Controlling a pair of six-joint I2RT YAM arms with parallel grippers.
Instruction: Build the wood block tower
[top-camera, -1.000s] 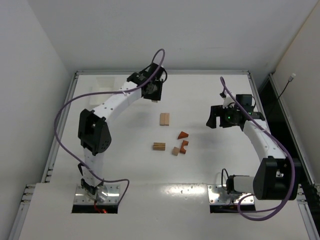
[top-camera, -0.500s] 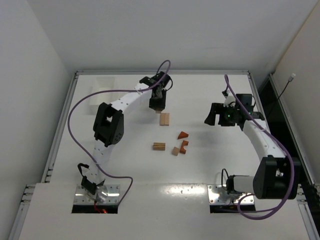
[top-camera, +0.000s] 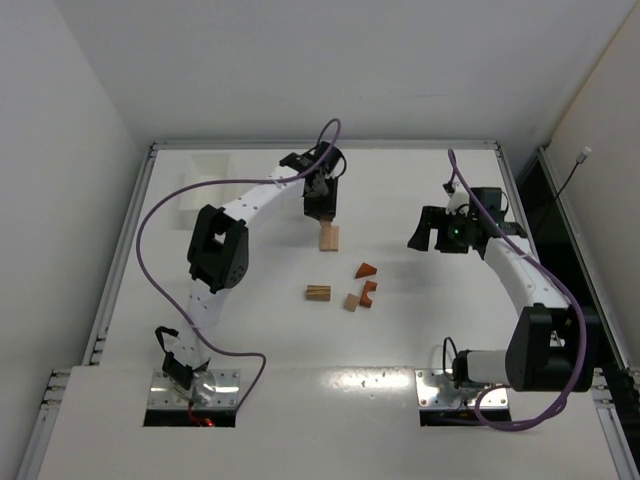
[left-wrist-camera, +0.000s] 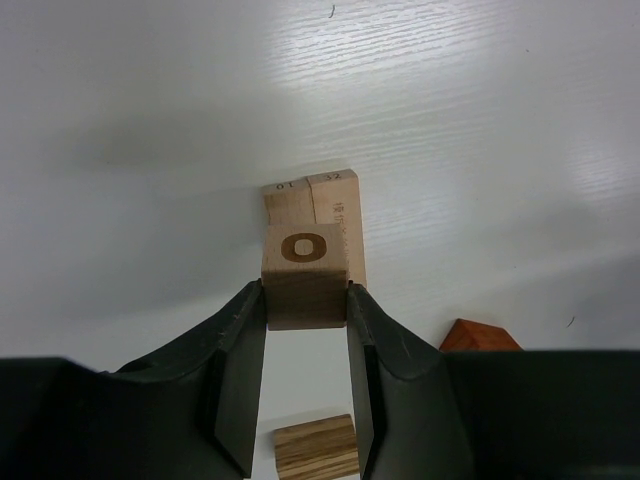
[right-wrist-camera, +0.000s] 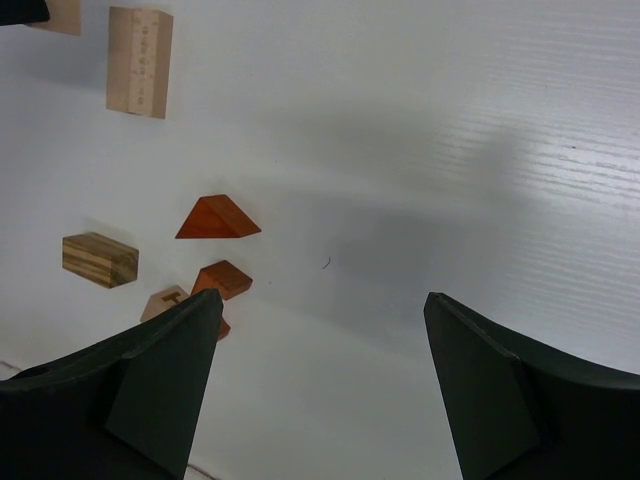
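The left claw (left-wrist-camera: 306, 296) grips a tan cube (left-wrist-camera: 303, 252) over, perhaps touching, the paired tan bars (left-wrist-camera: 335, 200); the right claw (right-wrist-camera: 320, 335) hangs spread, empty.

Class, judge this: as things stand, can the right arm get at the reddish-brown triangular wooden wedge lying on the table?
Probably yes. The right gripper hangs open and empty, and only bare white table lies between it and the reddish-brown triangular wooden wedge.

Lettered tan cube (left-wrist-camera: 305, 275) over two tan bars (left-wrist-camera: 312, 205).
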